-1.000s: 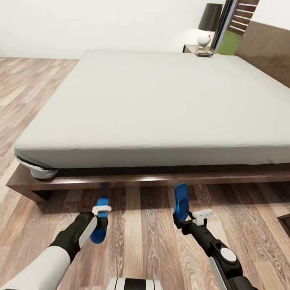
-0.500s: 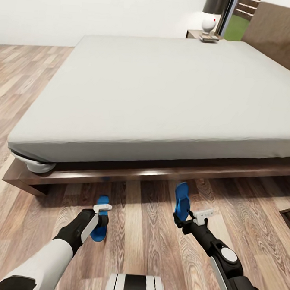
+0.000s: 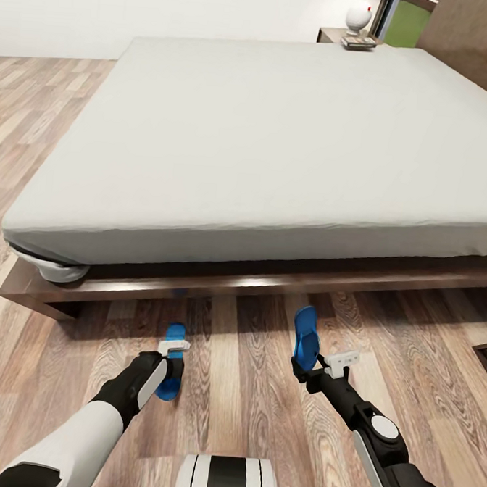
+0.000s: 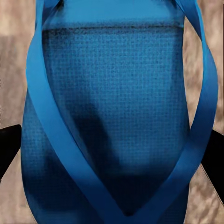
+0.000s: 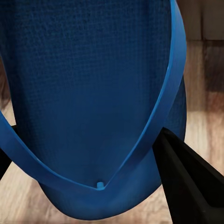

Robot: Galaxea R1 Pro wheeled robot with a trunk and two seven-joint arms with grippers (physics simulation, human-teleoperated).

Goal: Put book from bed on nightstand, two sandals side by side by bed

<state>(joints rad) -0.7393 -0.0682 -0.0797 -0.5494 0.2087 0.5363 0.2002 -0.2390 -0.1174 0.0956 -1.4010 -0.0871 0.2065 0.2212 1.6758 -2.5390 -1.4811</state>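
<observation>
The robot faces a long side of the bed (image 3: 279, 144), whose light grey mattress sits on a dark brown frame above the wood plank floor (image 3: 250, 360). Both arms reach down toward the floor just in front of the frame, each with 1 of the 2 blue sandals. The left gripper (image 3: 170, 351) is at the left sandal (image 3: 170, 373), which is held up off the planks; in the left wrist view the sole and its V of straps (image 4: 116, 116) sit between the 2 dark fingers (image 4: 7, 149) at either edge, so the gripper appears closed on it. The right gripper (image 3: 309, 368) grips the right sandal (image 3: 306, 336), which points toward the bed frame and looks tilted up off the floor; in the right wrist view a dark finger (image 5: 186, 182) presses against the sandal's edge near the toe post (image 5: 93, 93). The 2 sandals are well apart, both near the bed. At the far corner, beside the headboard, the nightstand (image 3: 332, 35) carries a white lamp (image 3: 357, 17) and the book (image 3: 359, 42) lying flat in front of it.
</observation>
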